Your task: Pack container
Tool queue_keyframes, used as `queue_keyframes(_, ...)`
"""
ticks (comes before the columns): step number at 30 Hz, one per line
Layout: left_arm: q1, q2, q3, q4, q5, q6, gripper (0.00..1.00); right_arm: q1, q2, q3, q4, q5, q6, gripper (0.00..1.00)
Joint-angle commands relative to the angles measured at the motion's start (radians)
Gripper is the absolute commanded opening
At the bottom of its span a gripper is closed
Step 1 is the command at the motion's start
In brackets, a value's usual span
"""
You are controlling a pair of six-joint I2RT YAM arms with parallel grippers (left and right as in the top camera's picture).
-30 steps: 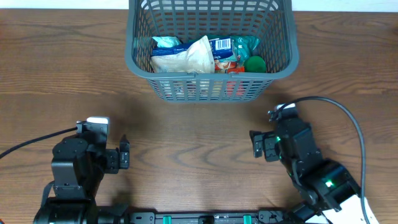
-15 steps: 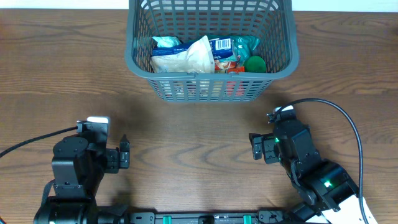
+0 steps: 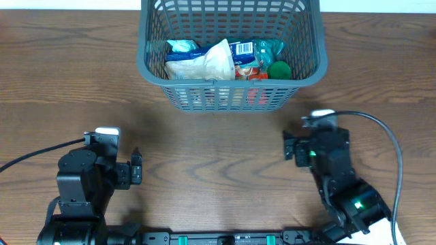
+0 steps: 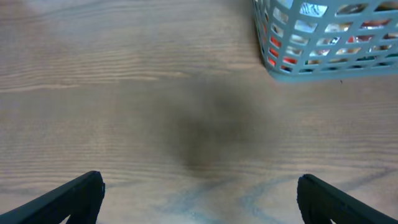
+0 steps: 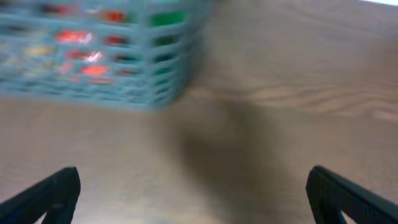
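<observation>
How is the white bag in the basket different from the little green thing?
The white bag is big and crumpled; the green thing is small and round. The bag lies mid-basket, the green thing near the right wall. Both sit inside the grey basket.

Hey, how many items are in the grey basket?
6 in the grey plastic basket: pale blue packet left, cream bag centre, dark blue packet behind, red-orange packet beneath, teal packet and green round item right. More may lie hidden.

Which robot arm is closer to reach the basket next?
Probably the right. The right tool, open, sits nearer the basket, close below its right front corner. The left tool, open too, sits farther back from it.
</observation>
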Motion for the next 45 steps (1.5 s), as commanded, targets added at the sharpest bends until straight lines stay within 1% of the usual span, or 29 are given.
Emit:
queue_keyframes(1,-0.003,0.004,-0.003,0.002,-0.002,-0.005,0.99,-0.123,-0.117,-0.151,0.138,-0.124,-0.055,0.99)
queue_keyframes(3,-0.003,0.004,-0.003,0.002,-0.002,-0.005,0.99,-0.177,-0.204,-0.245,0.246,-0.217,-0.107,0.99)
queue_keyframes(6,-0.003,0.004,-0.003,0.002,-0.002,-0.005,0.99,-0.220,-0.328,-0.342,0.332,-0.256,-0.154,0.99)
queue_keyframes(10,-0.003,0.004,-0.003,0.002,-0.002,-0.005,0.98,-0.270,-0.442,-0.410,0.352,-0.266,-0.198,0.99)
queue_keyframes(15,-0.003,0.004,-0.003,0.002,-0.002,-0.005,0.99,-0.293,-0.505,-0.425,0.359,-0.278,-0.328,0.99)
queue_keyframes(18,-0.003,0.004,-0.003,0.002,-0.002,-0.005,0.99,-0.296,-0.538,-0.430,0.359,-0.276,-0.375,0.99)
queue_keyframes(23,-0.003,0.004,-0.003,0.002,-0.002,-0.005,0.99,-0.299,-0.642,-0.488,0.355,-0.287,-0.352,0.99)
queue_keyframes(27,-0.003,0.004,-0.003,0.002,-0.002,-0.005,0.98,-0.301,-0.724,-0.541,0.355,-0.332,-0.346,0.99)
queue_keyframes(30,-0.003,0.004,-0.003,0.002,-0.002,-0.005,0.99,-0.301,-0.727,-0.559,0.362,-0.345,-0.317,0.99)
queue_keyframes(39,-0.003,0.004,-0.003,0.002,-0.002,-0.005,0.98,-0.302,-0.727,-0.559,0.359,-0.354,-0.317,0.99)
queue_keyframes(42,-0.003,0.004,-0.003,0.002,-0.002,-0.005,0.98,-0.302,-0.727,-0.559,0.360,-0.358,-0.285,0.99)
queue_keyframes(45,-0.003,0.004,-0.003,0.002,-0.002,-0.005,0.98,-0.301,-0.727,-0.559,0.362,-0.358,-0.284,0.99)
